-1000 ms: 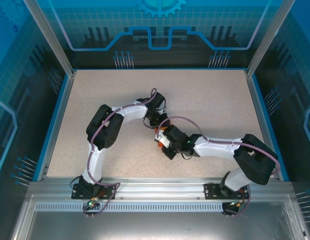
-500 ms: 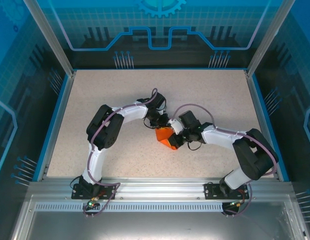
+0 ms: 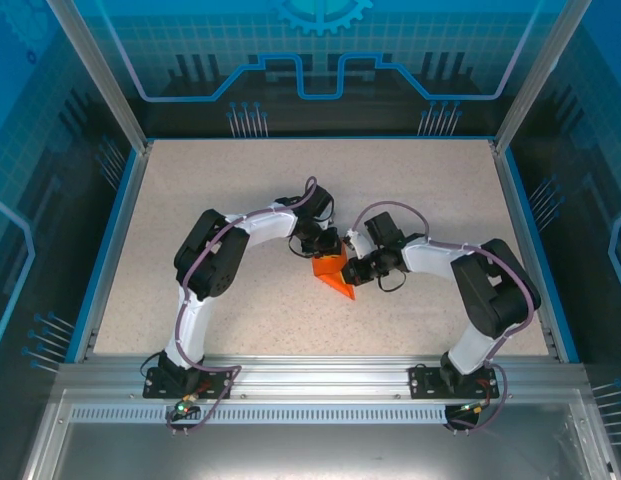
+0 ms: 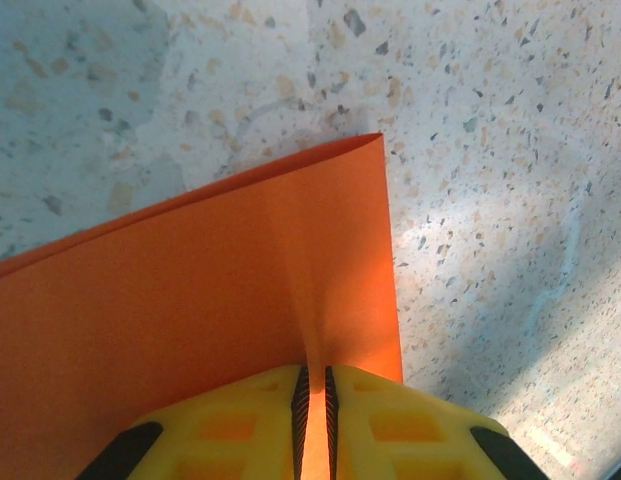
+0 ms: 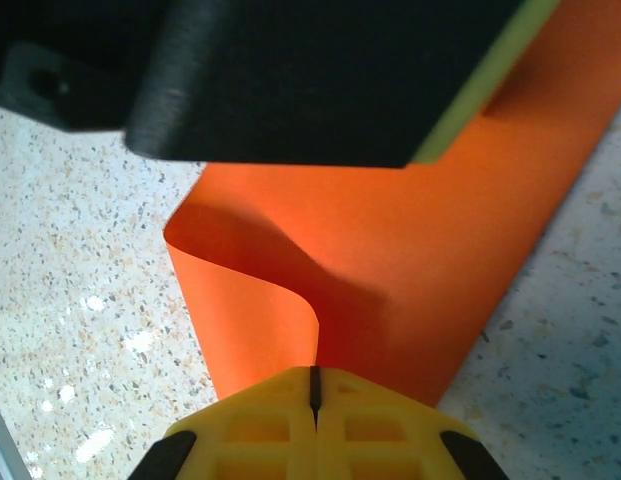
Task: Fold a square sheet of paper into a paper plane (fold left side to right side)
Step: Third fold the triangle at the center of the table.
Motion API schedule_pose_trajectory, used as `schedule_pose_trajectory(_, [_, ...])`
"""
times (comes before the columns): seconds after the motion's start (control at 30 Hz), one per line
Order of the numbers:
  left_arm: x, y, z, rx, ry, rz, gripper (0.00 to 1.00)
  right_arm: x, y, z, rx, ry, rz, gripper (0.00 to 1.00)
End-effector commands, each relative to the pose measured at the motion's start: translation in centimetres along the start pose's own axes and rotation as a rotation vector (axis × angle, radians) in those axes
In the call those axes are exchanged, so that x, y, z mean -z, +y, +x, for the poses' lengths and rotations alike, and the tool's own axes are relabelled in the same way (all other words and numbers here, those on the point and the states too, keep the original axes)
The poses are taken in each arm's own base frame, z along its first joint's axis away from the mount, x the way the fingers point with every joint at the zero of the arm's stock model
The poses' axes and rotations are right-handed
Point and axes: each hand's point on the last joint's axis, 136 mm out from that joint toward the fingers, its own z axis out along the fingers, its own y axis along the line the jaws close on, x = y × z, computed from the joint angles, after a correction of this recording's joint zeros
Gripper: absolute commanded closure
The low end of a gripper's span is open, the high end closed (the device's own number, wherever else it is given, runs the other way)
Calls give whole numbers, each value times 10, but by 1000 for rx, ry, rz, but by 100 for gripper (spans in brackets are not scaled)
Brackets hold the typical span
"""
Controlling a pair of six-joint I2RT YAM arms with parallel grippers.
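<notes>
The square sheet of paper (image 3: 332,273) is bright orange and lies curled over itself at the middle of the table, between the two grippers. My left gripper (image 3: 326,247) is at its far edge. In the left wrist view its yellow fingers (image 4: 240,420) are shut on a pinched ridge of the sheet (image 4: 190,300). My right gripper (image 3: 354,264) is at the sheet's right side. In the right wrist view the gripper (image 5: 313,385) is shut on a raised, curling flap of the paper (image 5: 390,250). The left gripper's dark body (image 5: 320,80) hangs just beyond it.
The speckled beige table (image 3: 430,200) has a blue rim (image 3: 515,215) on three sides. An aluminium rail (image 3: 320,375) runs along the near edge by the arm bases. Both forearms meet over the table's middle.
My right gripper has drawn back from over the paper toward the right and far side, pulling a flap with it. More orange paper shows now. The left arm has barely moved.
</notes>
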Motion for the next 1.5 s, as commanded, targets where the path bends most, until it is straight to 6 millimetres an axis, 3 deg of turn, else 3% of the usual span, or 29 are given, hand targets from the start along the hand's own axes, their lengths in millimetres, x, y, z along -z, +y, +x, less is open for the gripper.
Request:
schedule_pose_trajectory(0.0, [-17,15,15,-5,58,-60,82,3,-5,-4,-49,2,-3,100])
schedule_pose_trajectory(0.9, [-19,14,16,-9,60,-70,83,1,-29,-3,-109,3,63,100])
schedule_pose_trajectory(1.47, [-20,18,16,-8,57,-80,83,14,-23,-13,-89,-50,52,100])
